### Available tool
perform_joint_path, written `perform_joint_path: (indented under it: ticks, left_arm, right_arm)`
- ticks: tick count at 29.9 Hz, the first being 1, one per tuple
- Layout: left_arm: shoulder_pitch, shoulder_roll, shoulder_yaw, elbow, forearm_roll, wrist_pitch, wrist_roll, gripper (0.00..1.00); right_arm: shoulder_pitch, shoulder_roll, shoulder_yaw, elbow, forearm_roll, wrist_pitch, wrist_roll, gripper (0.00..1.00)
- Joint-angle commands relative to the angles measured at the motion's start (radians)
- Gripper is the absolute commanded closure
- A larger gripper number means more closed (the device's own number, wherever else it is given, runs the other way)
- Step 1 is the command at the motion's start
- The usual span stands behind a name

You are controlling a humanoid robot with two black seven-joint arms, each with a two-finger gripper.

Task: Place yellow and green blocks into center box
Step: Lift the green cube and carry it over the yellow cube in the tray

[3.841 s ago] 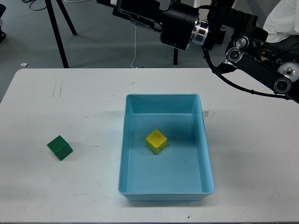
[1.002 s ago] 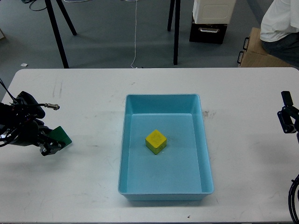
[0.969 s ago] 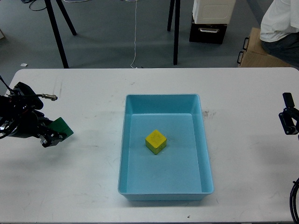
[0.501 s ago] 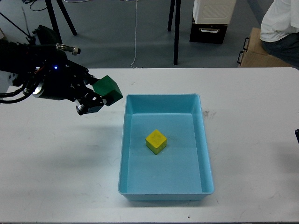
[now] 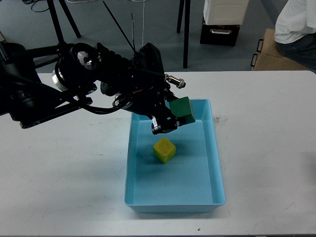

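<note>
My left gripper [image 5: 173,115] is shut on the dark green block [image 5: 181,110] and holds it in the air over the far part of the light-blue tray [image 5: 174,207]. The yellow block [image 5: 164,149] lies on the tray floor, near the middle, just below and in front of the gripper. My left arm reaches in from the left across the table and hides the tray's far left corner. My right gripper is out of view.
The white table [image 5: 64,182] carries the tray. Beyond its far edge stand black tripod legs [image 5: 61,29], a white case [image 5: 224,12] on a dark box, a cardboard box [image 5: 269,54] and a seated person [image 5: 296,29] at the top right.
My left gripper has carried the green block from the table's left side up and rightward, to above the tray. The right arm has left the view.
</note>
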Motion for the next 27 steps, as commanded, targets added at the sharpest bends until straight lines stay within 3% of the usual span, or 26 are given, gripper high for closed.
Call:
perform_joint_path:
  ticks: [1,7,21,27]
  left_arm:
    - [0.004,-0.065,0.047,0.041,0.001,0.000,0.000,0.69]
    - [0.022,-0.107,0.049,0.089,0.001,0.000,0.000,0.68]
    - [0.058,-0.107,0.050,0.111,0.001,0.000,0.000,0.48]
    - [0.058,-0.102,0.053,0.111,0.003,0.000,0.000,0.44]
  right_arm:
    - [-0.001,0.000,-0.002,-0.001,0.000,0.000,0.000,0.01]
    - [0.005,0.000,-0.002,-0.012,0.000,0.000,0.000,0.01]
    - [0.006,0.000,-0.002,-0.012,0.000,0.000,0.000,0.01]
    - [0.006,0.002,-0.002,-0.012,0.000,0.000,0.000,0.01]
